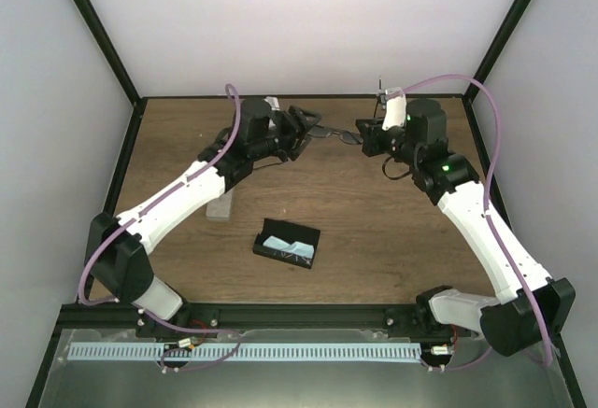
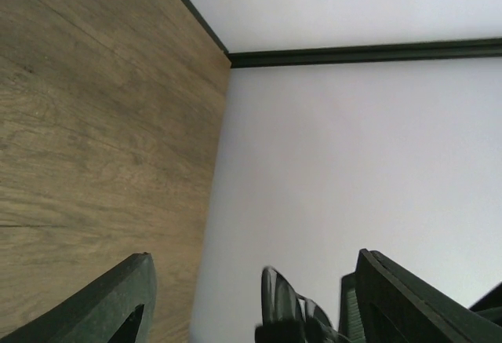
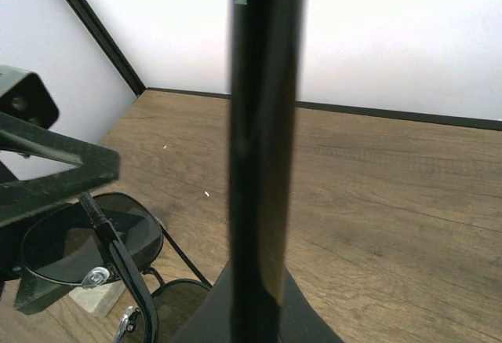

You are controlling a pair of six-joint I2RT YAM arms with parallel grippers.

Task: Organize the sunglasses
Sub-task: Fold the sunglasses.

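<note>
far edge, mid-table | sunglasses (image 3: 70, 249) between both grippers | left gripper (image 1: 304, 129) jaws wide, frame between, ungripped | right gripper (image 1: 363, 135) at other end, closure cannot tell | open black case (image 1: 287, 243) mid-table

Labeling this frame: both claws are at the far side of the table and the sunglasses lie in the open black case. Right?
No. The top external view shows the sunglasses between the left claw and the right claw at the far side, not in the open black case, which holds a light blue cloth.
</note>
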